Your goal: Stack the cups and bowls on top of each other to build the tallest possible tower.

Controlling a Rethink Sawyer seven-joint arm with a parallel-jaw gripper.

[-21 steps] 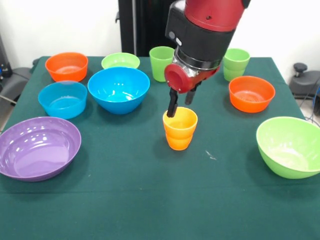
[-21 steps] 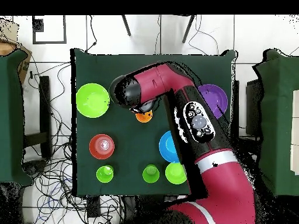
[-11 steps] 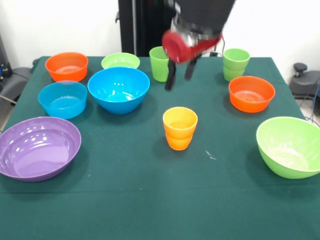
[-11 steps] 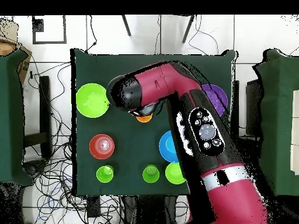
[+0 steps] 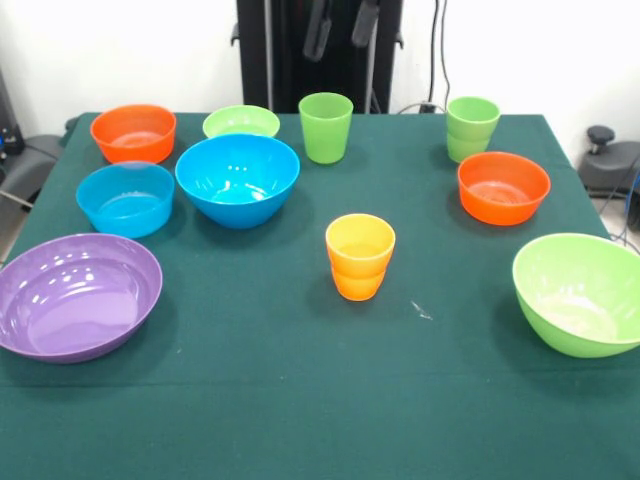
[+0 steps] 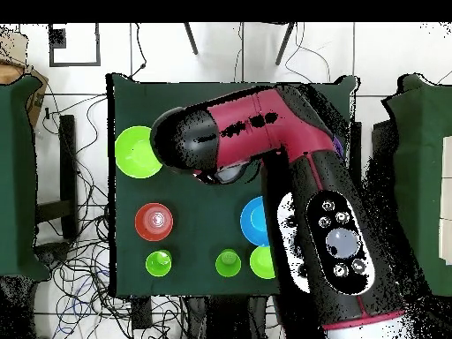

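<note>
With the gripper spread empty above the orange cup, descend centred on whichever cup goes next.

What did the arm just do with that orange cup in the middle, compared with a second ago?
The end effector has let go of the orange cup and risen straight up; only its two finger tips, spread apart, now show at the top edge of the front view. The orange cup stays on the green table, unmoved. All the bowls and the green cups kept their places.
</note>
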